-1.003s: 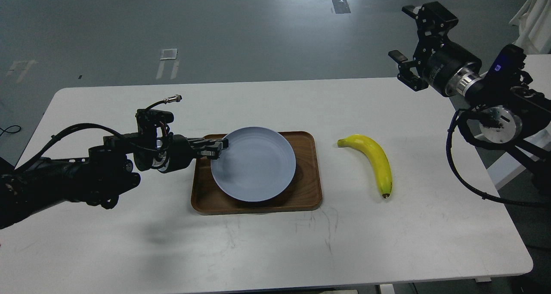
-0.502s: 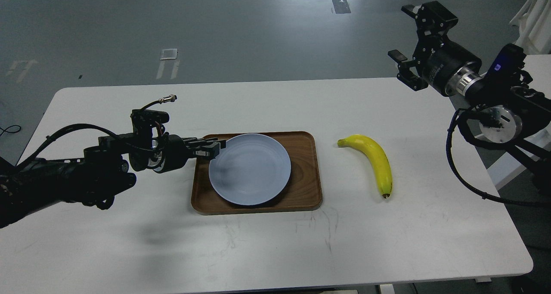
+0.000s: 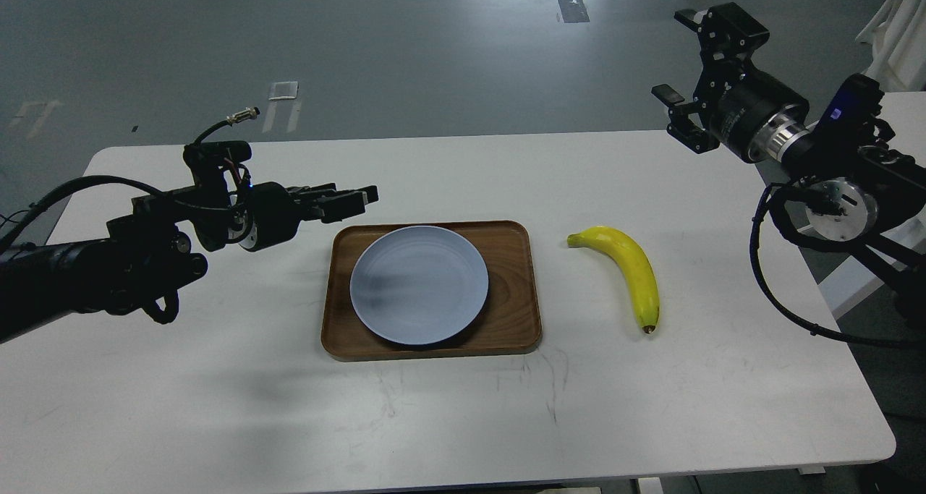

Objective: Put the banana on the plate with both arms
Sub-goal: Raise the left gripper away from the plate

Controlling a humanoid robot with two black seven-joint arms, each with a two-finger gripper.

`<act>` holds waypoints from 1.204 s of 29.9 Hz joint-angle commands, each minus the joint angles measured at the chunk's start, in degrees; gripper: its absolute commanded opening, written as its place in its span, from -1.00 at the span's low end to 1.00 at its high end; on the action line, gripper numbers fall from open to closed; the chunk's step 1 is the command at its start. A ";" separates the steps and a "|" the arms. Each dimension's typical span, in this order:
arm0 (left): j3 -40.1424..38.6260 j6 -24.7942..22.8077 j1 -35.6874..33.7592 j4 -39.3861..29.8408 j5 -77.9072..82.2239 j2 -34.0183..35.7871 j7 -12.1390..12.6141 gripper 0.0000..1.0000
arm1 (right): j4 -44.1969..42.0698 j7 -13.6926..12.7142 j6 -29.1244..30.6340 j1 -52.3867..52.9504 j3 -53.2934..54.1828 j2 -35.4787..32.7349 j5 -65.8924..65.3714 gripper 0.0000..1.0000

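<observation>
The yellow banana (image 3: 631,268) lies on the white table, right of the tray, with its greenish stem toward the far left and its dark tip toward me. The pale grey-blue plate (image 3: 419,284) lies flat in the brown wooden tray (image 3: 515,291). My left gripper (image 3: 364,200) hovers just beyond the tray's far left corner, clear of the plate, with its jaws wide open and empty. My right gripper (image 3: 674,56) is held high beyond the table's far right edge, wide open and empty, far from the banana.
The white table (image 3: 463,422) has bare surface in front of the tray and around the banana. A second white table edge (image 3: 904,111) shows at the far right behind my right arm. Grey floor lies beyond.
The plate was tilted up in my left gripper's grip; it has come down flat into the tray. The left gripper let go and drew back up and to the left. The right arm stayed still.
</observation>
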 commanded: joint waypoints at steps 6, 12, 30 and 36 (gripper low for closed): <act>-13.51 -2.42 -0.21 -2.75 -16.66 3.34 -0.34 0.95 | 0.00 0.00 -0.01 0.07 0.17 0.06 0.00 1.00; -17.54 -7.53 -4.68 -2.22 -31.93 2.99 -0.34 0.95 | 0.08 0.00 -0.01 0.07 0.17 0.06 -0.08 1.00; -40.76 -13.15 8.31 -5.21 -61.78 -1.40 31.97 0.96 | 1.67 0.00 -0.01 -2.03 2.28 0.59 0.00 1.00; -40.68 -12.72 12.01 -5.21 -56.88 -2.72 25.14 0.96 | 1.67 0.00 -0.01 -3.70 2.55 1.02 0.09 1.00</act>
